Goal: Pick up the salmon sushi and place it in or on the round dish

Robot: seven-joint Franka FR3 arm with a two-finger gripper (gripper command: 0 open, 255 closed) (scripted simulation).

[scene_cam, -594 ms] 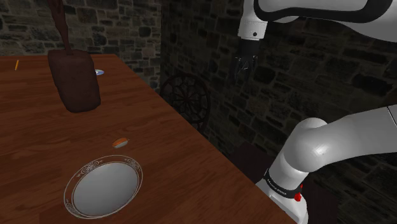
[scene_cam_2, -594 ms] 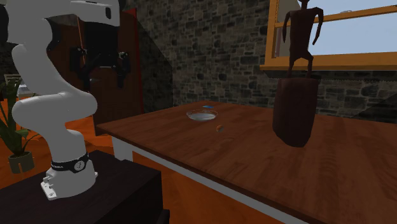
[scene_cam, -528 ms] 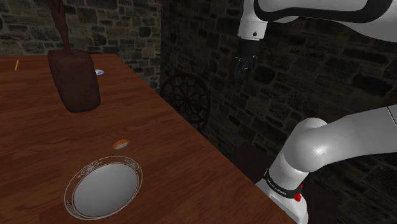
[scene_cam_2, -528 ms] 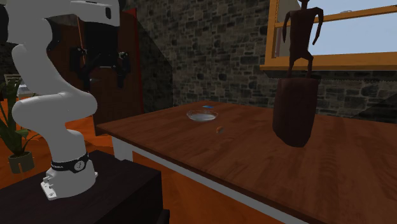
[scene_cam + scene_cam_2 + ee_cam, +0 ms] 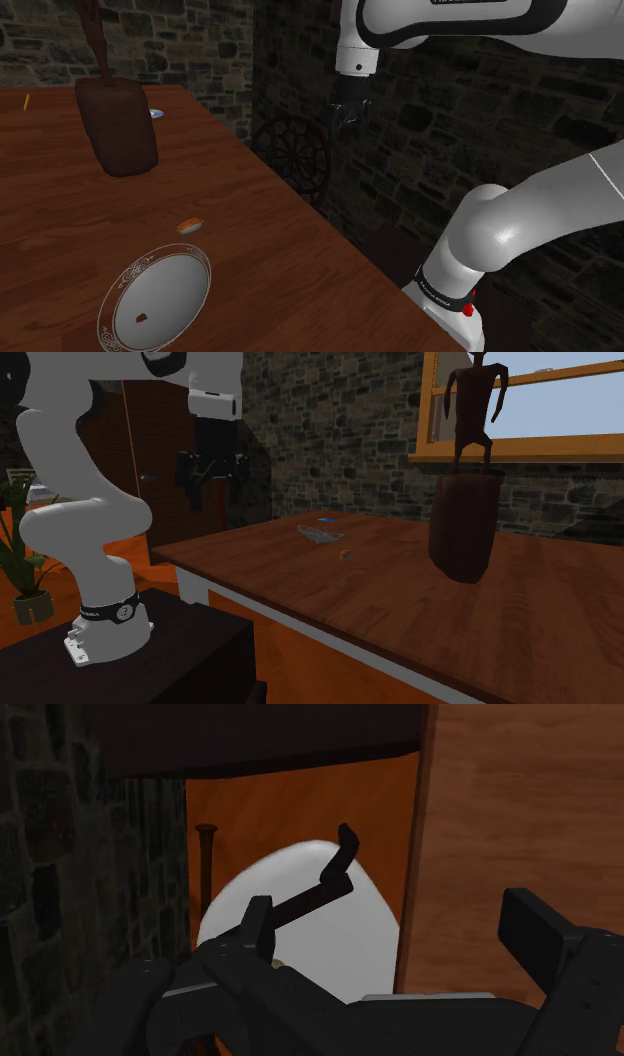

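Hand (image 5: 350, 112): spread, empty, high beyond table (image 5: 60, 220) edge, approach pending. Sushi (image 5: 190, 225): on table, just beside dish (image 5: 110, 300), awaiting pickup.

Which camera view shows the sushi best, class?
The shoulder view: the sushi sits fairly near the camera, its orange top plain, just beyond the dish. The second exterior view shows the sushi as a tiny far speck near the dish.

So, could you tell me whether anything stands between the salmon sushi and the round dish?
Nothing visible does. The salmon sushi lies on the wooden table just beside the round dish, with bare wood between them; the dark statue stands farther back, off that line.
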